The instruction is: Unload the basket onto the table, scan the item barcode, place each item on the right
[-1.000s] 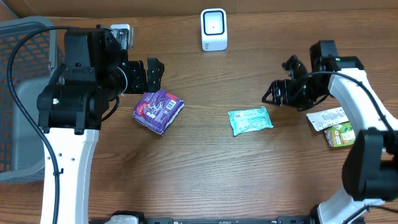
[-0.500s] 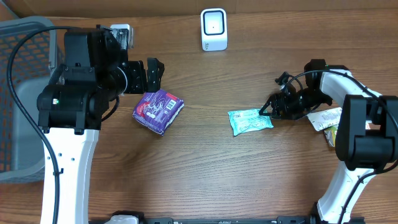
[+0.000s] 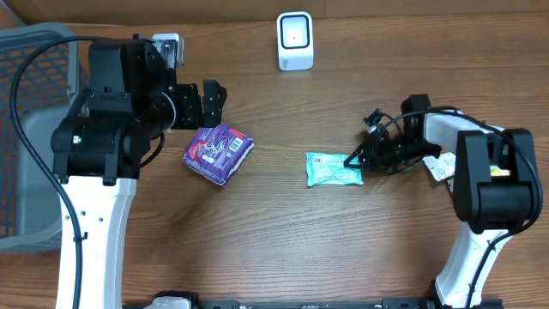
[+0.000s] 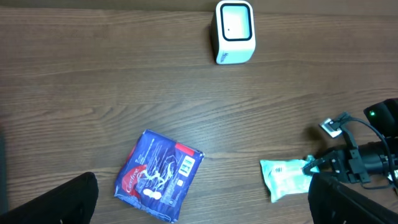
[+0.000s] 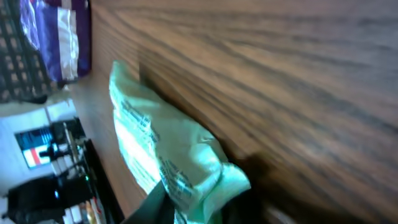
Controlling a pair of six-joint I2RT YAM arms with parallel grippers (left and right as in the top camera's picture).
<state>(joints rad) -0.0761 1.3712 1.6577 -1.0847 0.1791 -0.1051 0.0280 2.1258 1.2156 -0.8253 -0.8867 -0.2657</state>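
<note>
While the right pincer [image 3: 353, 160] nips shut on the right end of the mint-green packet [image 3: 333, 168], that packet lies flat on the table [image 3: 274, 249], a little right of centre and well clear of every edge. Bare wood spreads all around it, widest toward the near edge. Over on the left, the left pincer [image 3: 211, 103] hangs wide open, gripping nothing, close by the far side of the purple packet [image 3: 219, 153]. The white scanner [image 3: 294, 40] stands by the far edge, mid-table, with open wood between it and both packets. A grey basket [image 3: 26, 129] sits at the left edge. Near the right edge, another packet [image 3: 439, 168] peeks from under the right arm. Labels now: a white barcode patch [image 4: 185, 166] shows on the purple packet. Its white script is too small to read, and so is the print on the mint-green one.
</note>
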